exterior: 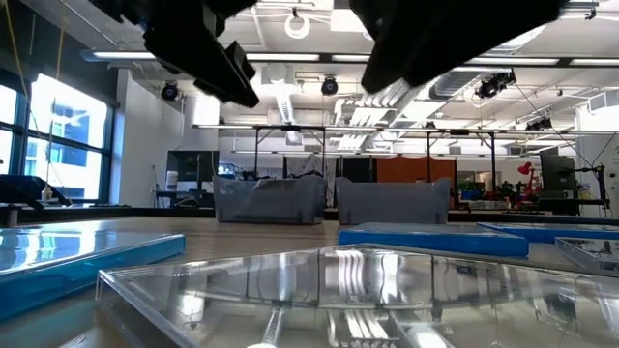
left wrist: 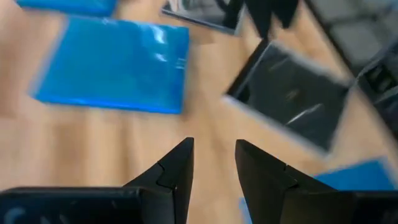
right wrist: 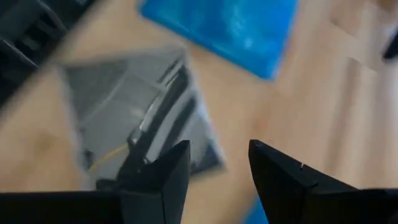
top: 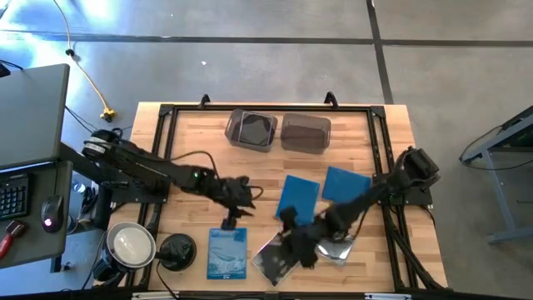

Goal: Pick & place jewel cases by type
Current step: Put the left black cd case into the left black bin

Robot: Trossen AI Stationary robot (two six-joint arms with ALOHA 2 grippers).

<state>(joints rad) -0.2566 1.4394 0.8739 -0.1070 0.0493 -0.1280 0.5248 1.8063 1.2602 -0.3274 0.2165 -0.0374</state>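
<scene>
Blue and clear plastic across a wooden table (top: pixel 191 137), one clear case sorted so far.

High view: shows two smoky tubs (top: pixel 251 129) side by side at twelve o'clock, the left one holding a clear case, the right one apparently empty. Places two blue jewel cases (top: pixel 298 196) near the centre and toward three o'clock, a paler printed case (top: pixel 227 252) at seven o'clock, and clear cases (top: pixel 279 260) at six o'clock beside it. Puts the left gripper (top: pixel 236 218) just above the printed case and the right gripper (top: pixel 293 237) over the clear ones.

Low view: gives only dark arm shapes at the top, with no telling how the fingers stand. Adds what the overhead misses: one clear case (exterior: pixel 338 290) lying flat in the foreground, a blue case (exterior: pixel 435 238) flat beyond it, tub walls rising at the far edge.

Left wrist view: settles the left gripper (left wrist: pixel 213 143), jaws slightly parted, nothing between them, well above the wood.

Right wrist view: likewise the right gripper (right wrist: pixel 219 146), jaws spread and empty, a clear case (right wrist: pixel 137 124) just ahead.

Judged step: approach to a further pick. Next move calls for lowering onto a thin edge, pinching it, then carrying each type to its own tub.
</scene>
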